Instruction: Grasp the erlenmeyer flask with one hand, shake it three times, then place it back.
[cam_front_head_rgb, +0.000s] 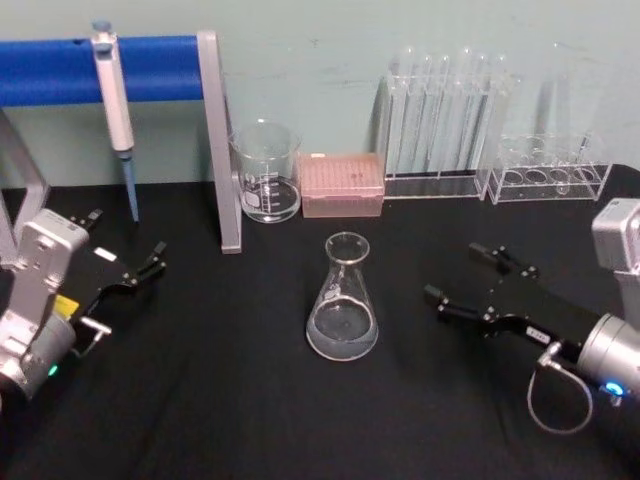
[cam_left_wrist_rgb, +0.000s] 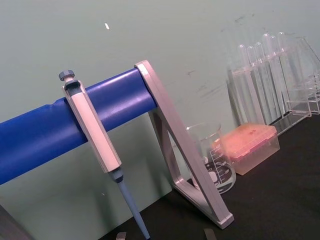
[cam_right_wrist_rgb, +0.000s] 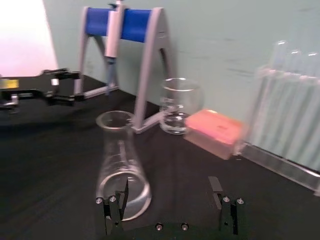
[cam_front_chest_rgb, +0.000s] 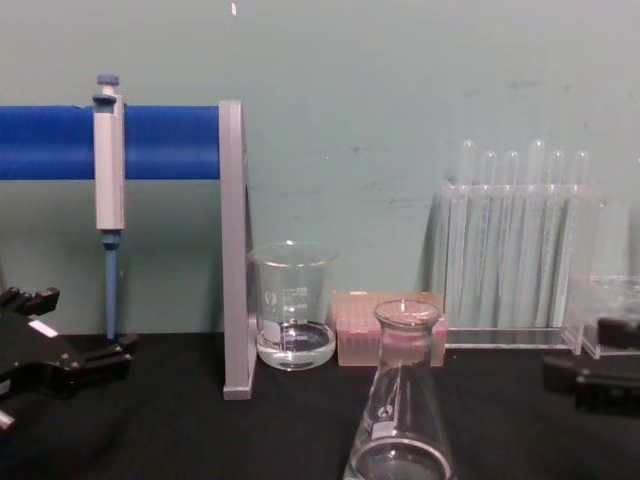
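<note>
Your left gripper (cam_right_wrist_rgb: 76, 86) sits parked at the left edge of the black table (cam_front_head_rgb: 220, 400), fingers apart, holding nothing. The erlenmeyer flask (cam_front_head_rgb: 342, 300) stands upright mid-table, in front of the beaker (cam_front_head_rgb: 266, 172) and pink tip box (cam_front_head_rgb: 342, 184). Your right gripper (cam_front_head_rgb: 452, 272) hovers near the flask's right side, claw spread wide, not touching the glass.

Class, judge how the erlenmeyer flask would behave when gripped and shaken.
The erlenmeyer flask is clear glass, so it is probably rigid, smooth to grip and breakable. Its wide base under a narrow neck suggests it resists tipping when set down.
</note>
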